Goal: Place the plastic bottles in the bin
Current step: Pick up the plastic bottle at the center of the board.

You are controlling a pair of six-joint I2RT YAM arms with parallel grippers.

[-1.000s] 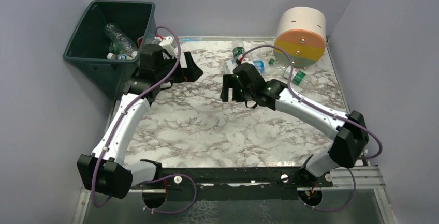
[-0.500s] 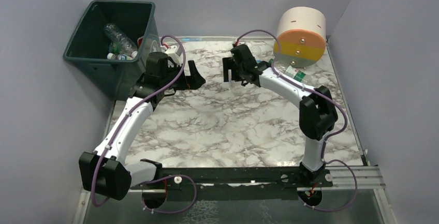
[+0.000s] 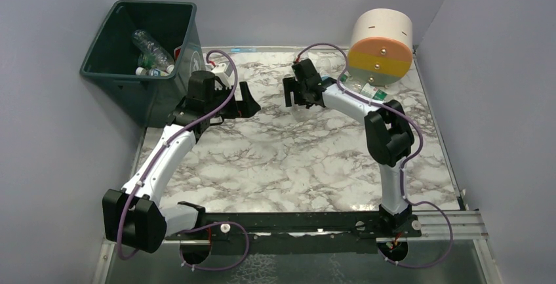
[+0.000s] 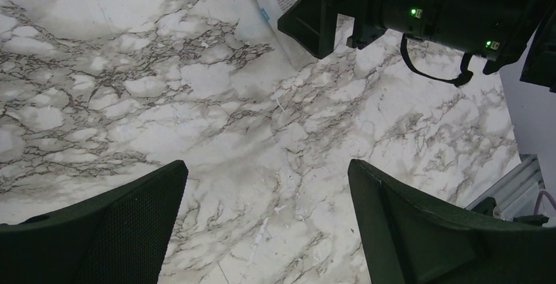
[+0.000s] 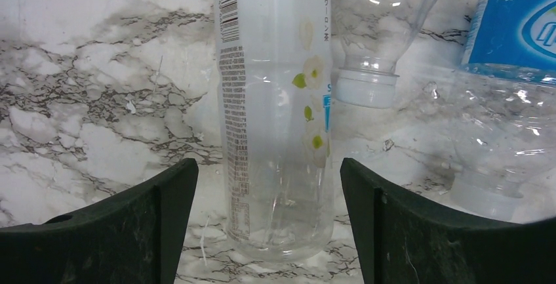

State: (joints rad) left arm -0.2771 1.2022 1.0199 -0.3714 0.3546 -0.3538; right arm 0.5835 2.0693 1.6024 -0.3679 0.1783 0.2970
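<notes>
The dark green bin [image 3: 98, 71] stands at the far left with a few plastic bottles [image 3: 151, 51] inside. My right gripper [image 3: 294, 98] is open over a clear bottle with a white flowered label [image 5: 275, 113], which lies on the table between its fingers [image 5: 393, 225]. A second clear bottle [image 5: 380, 28] and a blue-labelled bottle [image 5: 511, 54] lie just beyond. Another bottle [image 3: 374, 94] lies under the big cylinder. My left gripper [image 3: 246, 100] is open and empty above bare marble [image 4: 262, 166], to the right of the bin; the right gripper [image 4: 433, 8] shows in its view.
A big cream, orange and yellow cylinder [image 3: 380, 44] lies at the far right of the marble table [image 3: 275, 166]. Grey walls close in three sides. The arm bases sit on a black rail [image 3: 288, 222] at the near edge.
My right arm, already by the bottles at the far centre, lowered over the clear bottle. My left gripper drifted slightly right, away from the bin.
</notes>
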